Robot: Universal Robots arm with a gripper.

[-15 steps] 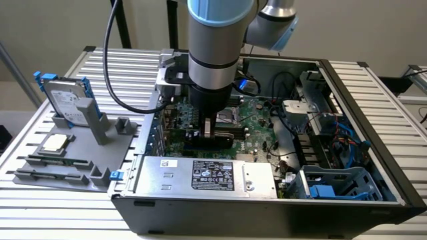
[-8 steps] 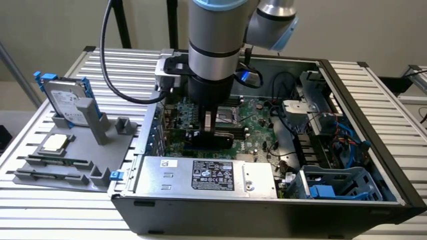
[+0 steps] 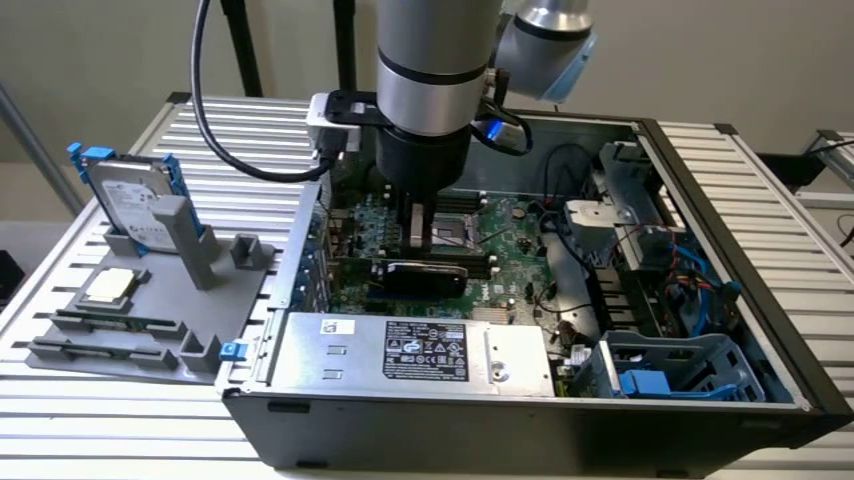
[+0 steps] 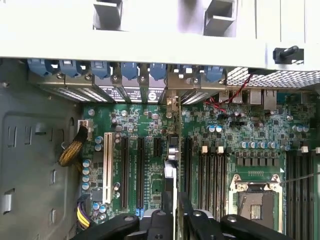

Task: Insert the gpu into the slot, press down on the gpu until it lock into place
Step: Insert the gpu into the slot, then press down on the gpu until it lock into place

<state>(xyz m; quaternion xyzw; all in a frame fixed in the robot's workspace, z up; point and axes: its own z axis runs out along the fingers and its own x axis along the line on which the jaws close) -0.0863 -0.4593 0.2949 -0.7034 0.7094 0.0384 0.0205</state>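
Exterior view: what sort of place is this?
Likely a lab bench for PC assembly trials: an open computer case on a slatted metal table, beside a grey fixture holding a hard drive.

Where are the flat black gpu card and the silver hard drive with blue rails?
gpu card (image 3: 441,278), exterior view, on its black shroud face.
hard drive (image 3: 127,195), exterior view, on its silver face.

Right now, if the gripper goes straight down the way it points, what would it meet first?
The gpu, standing on edge directly below the gripper; whether they touch is unclear.
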